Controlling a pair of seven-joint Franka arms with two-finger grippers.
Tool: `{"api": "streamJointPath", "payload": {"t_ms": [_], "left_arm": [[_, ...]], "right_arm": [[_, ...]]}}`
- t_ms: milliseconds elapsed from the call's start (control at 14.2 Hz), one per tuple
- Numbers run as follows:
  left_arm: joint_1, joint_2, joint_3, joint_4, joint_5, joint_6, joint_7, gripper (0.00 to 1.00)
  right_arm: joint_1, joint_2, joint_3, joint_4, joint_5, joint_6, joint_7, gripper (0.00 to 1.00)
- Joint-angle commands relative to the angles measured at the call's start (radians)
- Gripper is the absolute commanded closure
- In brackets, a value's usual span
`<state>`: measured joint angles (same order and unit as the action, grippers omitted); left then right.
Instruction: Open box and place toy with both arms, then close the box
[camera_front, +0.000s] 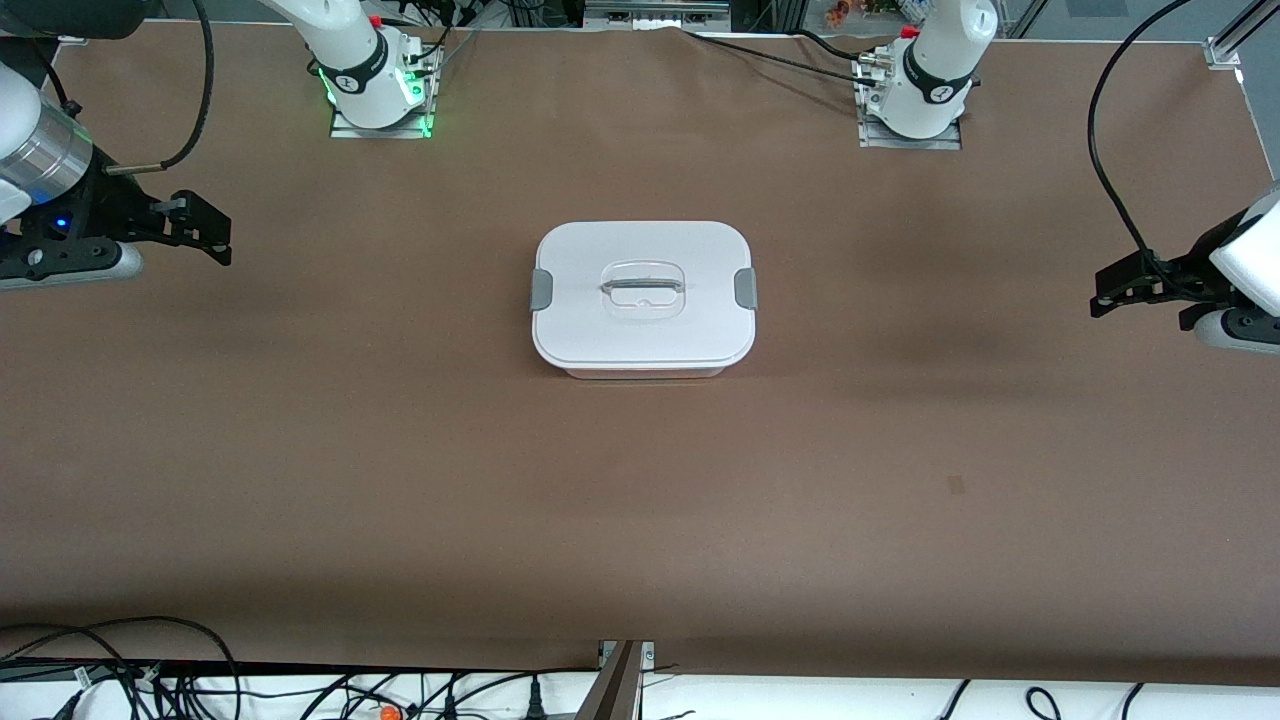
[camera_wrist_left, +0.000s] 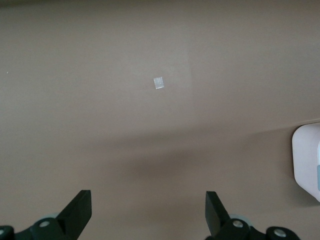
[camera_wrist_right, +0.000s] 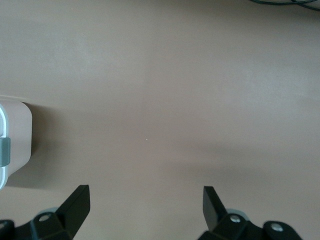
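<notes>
The front view looks down from high across the table (camera_front: 300, 480), facing both arm bases at its upper edge, and takes in nearly the whole brown top. Each wrist view looks down at the bare top from well above, past its own finger tips. All three views share the box (camera_front: 644, 297) (camera_wrist_left: 307, 162) (camera_wrist_right: 14, 142); each wrist view catches only one end of it.

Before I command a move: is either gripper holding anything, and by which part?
Nothing is held. The left gripper and right gripper are open over bare table; the box sits untouched.
</notes>
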<state>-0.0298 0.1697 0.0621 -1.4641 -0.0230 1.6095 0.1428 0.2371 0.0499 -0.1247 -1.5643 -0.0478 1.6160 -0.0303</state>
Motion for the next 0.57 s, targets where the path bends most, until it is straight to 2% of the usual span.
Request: {"api": "streamJointPath", "payload": {"t_ms": [0, 141, 495], "left_arm": [[0.005, 0.013, -0.001, 0.02, -0.006, -0.028, -0.011, 0.0], [0.001, 0.031, -0.001, 0.06, -0.003, -0.057, -0.011, 0.0], [0.002, 0.036, -0.004, 0.064, -0.006, -0.059, -0.011, 0.0]], "right_arm": [[-0.005, 0.007, 0.002, 0.02, 0.008, -0.012, 0.013, 0.0], [-0.005, 0.007, 0.002, 0.02, 0.008, -0.011, 0.013, 0.0], [-0.005, 0.008, 0.002, 0.02, 0.008, -0.012, 0.013, 0.0]]}}
